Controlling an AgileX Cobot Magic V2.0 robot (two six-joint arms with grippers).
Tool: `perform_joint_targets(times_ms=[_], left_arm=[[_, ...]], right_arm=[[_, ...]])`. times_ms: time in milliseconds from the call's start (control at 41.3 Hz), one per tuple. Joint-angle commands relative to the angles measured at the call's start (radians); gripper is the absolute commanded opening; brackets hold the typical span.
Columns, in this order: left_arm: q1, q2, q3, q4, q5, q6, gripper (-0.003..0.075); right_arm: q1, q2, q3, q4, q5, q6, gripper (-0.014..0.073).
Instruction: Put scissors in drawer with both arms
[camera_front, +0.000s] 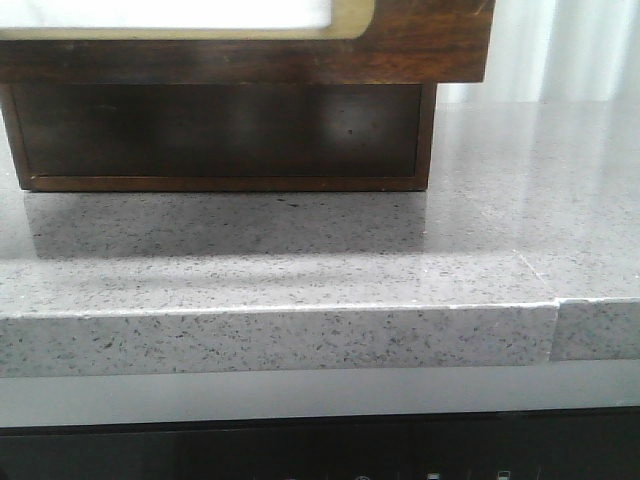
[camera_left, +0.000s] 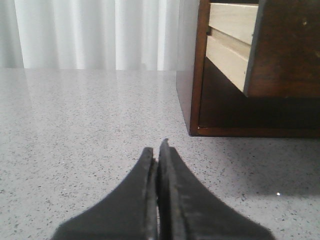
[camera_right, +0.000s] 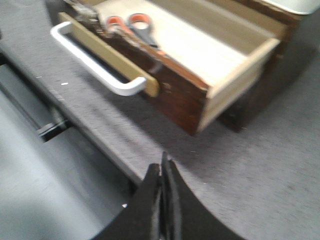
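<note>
The drawer (camera_right: 200, 60) stands pulled out of its dark wooden cabinet (camera_left: 190, 75), which sits on the speckled grey table (camera_front: 480, 230). The scissors (camera_right: 135, 30) lie inside the drawer on its pale floor, close behind the drawer front, orange-lined loops visible. A white handle (camera_right: 95, 65) projects from the front. The left end effector (camera_left: 159, 150) is closed and empty, low over the table beside the cabinet. The right end effector (camera_right: 164, 167) is closed and empty, apart from the drawer, near the table's edge.
</note>
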Motion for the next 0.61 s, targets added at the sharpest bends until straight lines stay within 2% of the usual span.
perform_joint_targets(times_ms=[0,339,581], left_arm=[[0.0,-0.019,0.025,-0.006,-0.089,-0.008,-0.002],[0.0,-0.019,0.025,-0.006,-0.089,-0.008,-0.002],[0.0,-0.019,0.025,-0.006,-0.089,-0.008,-0.002]], right_arm=[[-0.084,-0.059,0.044,-0.034,-0.132,-0.005,-0.0069],[-0.438,-0.375,0.433,-0.069,-0.428,-0.005,-0.0069],[-0.55,-0.519,0.666,-0.069,-0.531,-0.005,-0.0069]])
